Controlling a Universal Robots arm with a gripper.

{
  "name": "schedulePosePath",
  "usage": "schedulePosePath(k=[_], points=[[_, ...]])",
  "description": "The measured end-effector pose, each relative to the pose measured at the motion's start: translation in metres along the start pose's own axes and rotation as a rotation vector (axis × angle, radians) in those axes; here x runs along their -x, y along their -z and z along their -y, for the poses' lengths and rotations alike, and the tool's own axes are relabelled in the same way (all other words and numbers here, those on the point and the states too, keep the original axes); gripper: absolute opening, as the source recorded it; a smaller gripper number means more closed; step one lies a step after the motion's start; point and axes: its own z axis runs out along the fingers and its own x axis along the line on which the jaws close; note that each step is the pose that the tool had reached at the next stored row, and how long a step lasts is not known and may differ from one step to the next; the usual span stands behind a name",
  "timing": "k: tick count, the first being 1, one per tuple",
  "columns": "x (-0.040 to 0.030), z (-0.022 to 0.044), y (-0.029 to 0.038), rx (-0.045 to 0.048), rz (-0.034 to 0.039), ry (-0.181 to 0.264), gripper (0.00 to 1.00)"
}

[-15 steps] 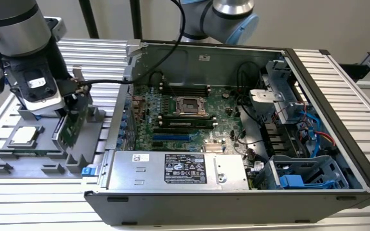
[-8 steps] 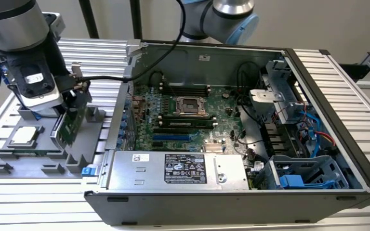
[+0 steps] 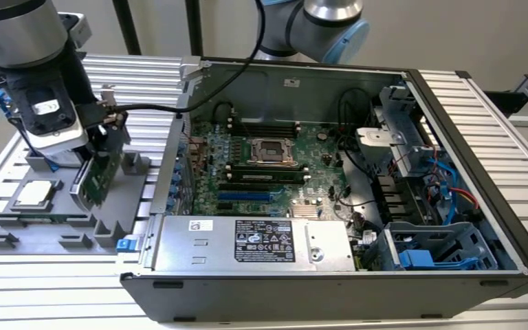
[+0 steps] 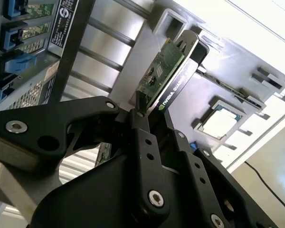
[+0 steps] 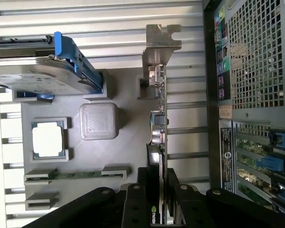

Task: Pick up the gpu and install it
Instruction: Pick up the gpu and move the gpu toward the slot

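Although the open computer case (image 3: 291, 295) on the slatted desk (image 3: 53, 302) has its motherboard (image 3: 214, 148) exposed, no card stands in the blue expansion slot (image 3: 245, 196), so the installing is, by my judgement, all left to do. The picking up is under way or just done. The work is over the grey fixture tray (image 3: 25, 237), which sits on the desk at the exterior view's left, just beside the case. A hard drive in a blue frame (image 5: 38, 76) rests there, as the first wrist view shows.

The end effector (image 5: 156, 190) is closed to a narrow gap, its two black fingers (image 4: 142, 137) pinching the gpu (image 3: 96, 177) near its middle, one finger on each face. The card hangs on edge and somewhat tilted, its green board turned toward the case and its silver end bracket (image 5: 162, 42) out to one side of the grip. Whether its lower edge is clear of the tray's holder I cannot tell. Beside it lies the small square processor chip (image 3: 33, 194), untouched in its recess.
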Motion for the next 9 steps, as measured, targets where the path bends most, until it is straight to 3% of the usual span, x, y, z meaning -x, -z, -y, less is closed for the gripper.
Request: schedulePosePath(k=[9], points=[[0.0001, -0.0004, 0.0073, 0.0000, 0.0000, 0.000, 0.00]])
